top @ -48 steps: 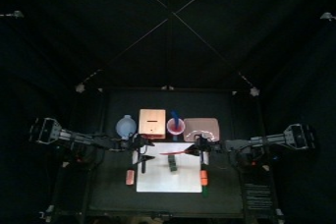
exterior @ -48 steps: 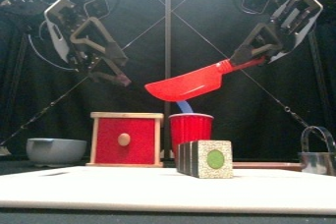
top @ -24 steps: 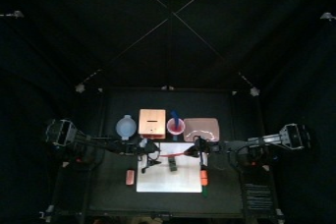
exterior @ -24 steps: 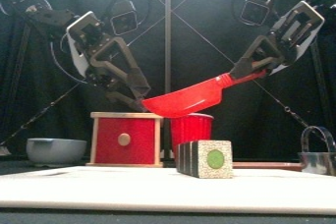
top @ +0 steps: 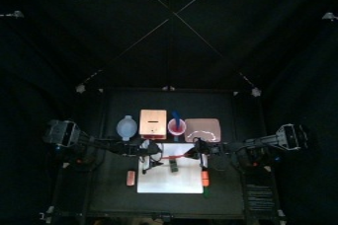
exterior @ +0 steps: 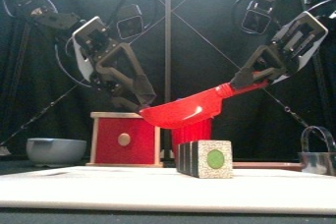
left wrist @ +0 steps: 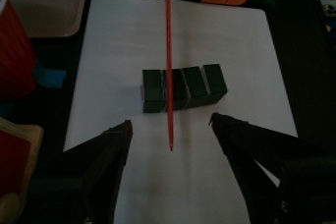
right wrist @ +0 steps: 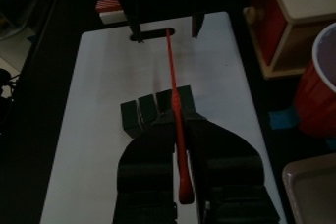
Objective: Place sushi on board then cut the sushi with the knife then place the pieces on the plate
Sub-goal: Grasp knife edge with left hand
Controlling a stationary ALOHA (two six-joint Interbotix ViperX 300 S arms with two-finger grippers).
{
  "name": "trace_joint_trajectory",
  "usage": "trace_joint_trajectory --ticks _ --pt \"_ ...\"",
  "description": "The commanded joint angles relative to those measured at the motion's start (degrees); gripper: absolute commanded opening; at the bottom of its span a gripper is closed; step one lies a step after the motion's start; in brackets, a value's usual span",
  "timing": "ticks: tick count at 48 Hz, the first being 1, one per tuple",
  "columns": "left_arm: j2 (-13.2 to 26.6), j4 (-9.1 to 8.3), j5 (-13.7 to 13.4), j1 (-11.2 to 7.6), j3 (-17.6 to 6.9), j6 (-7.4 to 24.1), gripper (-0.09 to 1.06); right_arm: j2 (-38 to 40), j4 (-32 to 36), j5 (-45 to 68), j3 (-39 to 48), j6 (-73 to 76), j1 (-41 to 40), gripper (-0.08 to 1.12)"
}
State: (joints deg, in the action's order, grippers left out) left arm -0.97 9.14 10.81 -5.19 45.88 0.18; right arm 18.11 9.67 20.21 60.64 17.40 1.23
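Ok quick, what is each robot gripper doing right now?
Left gripper: open, holding nothing.
Right gripper: shut on the red plastic toy knife, by its handle.

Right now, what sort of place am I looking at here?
Probably a robot test booth staged as a toy kitchen: black curtains hang all round, a toy sushi roll sits on a white cutting board, and the right gripper holds a red toy knife.

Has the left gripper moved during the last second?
Yes. The left gripper came down and toward the middle, now above the white cutting board, near the toy sushi roll.
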Motion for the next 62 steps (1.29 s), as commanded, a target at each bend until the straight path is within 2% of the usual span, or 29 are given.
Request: trace_joint_trajectory --ticks 1,17,27,37,51,62 --pt "0.00 0.09 0.26 0.53 -1.32 0.00 0.96 0.70 -0.09 0.62 -1.49 -0.09 0.18 0.36" --pt "0.97 -0.44 0.18 2.46 -2.37 0.00 0.96 0.70 -0.09 0.62 -1.58 -0.09 0.53 0.36" --pt "2.90 -0.88 0.18 2.81 -3.16 0.00 0.96 0.70 -0.09 0.62 -1.67 -0.18 0.53 0.36" --pt "3.52 -2.02 0.09 2.99 -3.78 0.00 0.94 0.70 -0.09 0.62 -1.58 0.00 0.70 0.36" --pt "3.16 -2.20 -2.11 2.90 -3.87 0.00 0.75 0.70 -0.09 0.53 -1.58 0.09 0.70 0.36" --pt "2.55 -2.20 -2.20 2.72 -3.96 0.09 0.63 0.09 -0.88 0.35 -1.49 0.18 0.70 0.36"
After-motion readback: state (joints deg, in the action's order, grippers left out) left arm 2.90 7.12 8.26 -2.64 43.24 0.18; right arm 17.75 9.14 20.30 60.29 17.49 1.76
